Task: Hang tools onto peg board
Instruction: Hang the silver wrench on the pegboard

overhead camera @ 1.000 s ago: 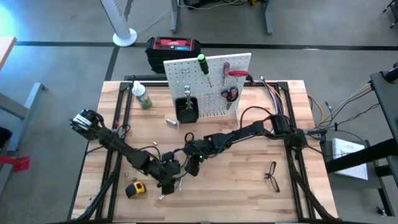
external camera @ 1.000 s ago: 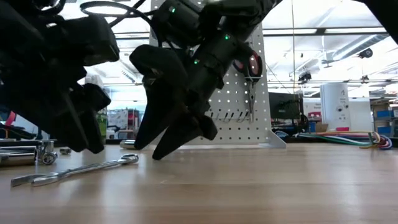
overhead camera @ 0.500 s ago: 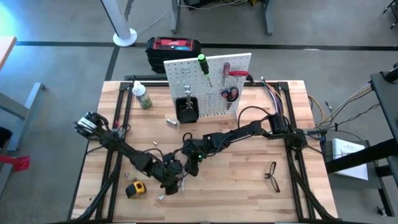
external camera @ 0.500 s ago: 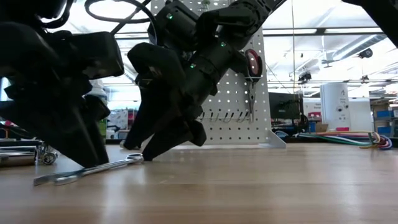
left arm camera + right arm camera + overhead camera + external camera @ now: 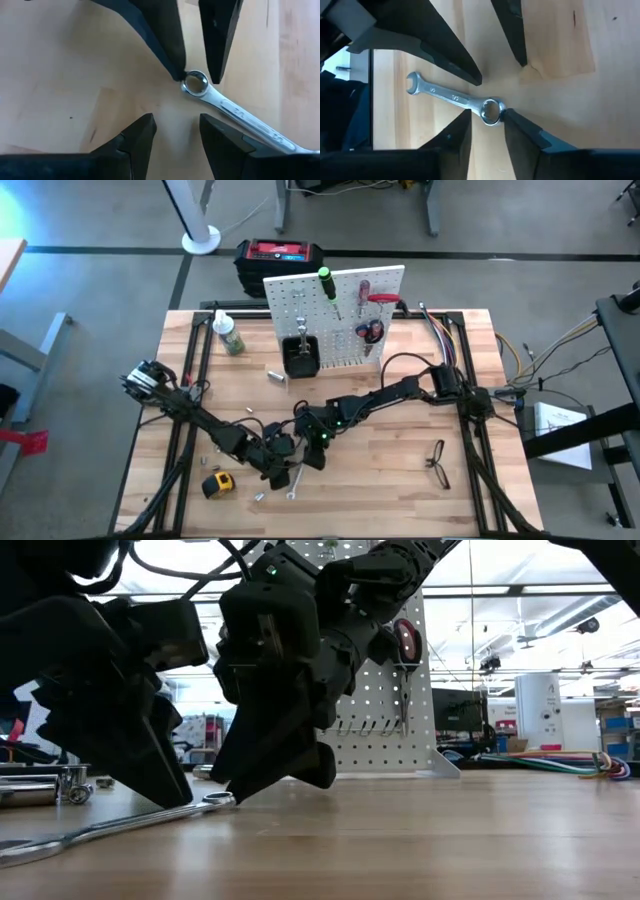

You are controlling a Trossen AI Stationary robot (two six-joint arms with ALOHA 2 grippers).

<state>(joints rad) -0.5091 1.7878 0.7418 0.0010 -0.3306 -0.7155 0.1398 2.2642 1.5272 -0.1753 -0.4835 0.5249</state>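
The bench (image 5: 400, 480) holds the peg board (image 5: 335, 315) at the back and a wrench (image 5: 452, 97) lying flat near the front, between the two arms. The right gripper (image 5: 487, 122) is nearer: its fingers sit on each side of the wrench's ring end, closing in on it, and the long handle runs away from them toward the front edge. The left gripper (image 5: 175, 132) waits just beside the ring, fingers half open and holding nothing.

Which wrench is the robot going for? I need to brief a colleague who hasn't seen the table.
On the wooden table, in front of the peg board, both grippers meet. The silver wrench lies flat between them, its ring end between the right gripper fingers.
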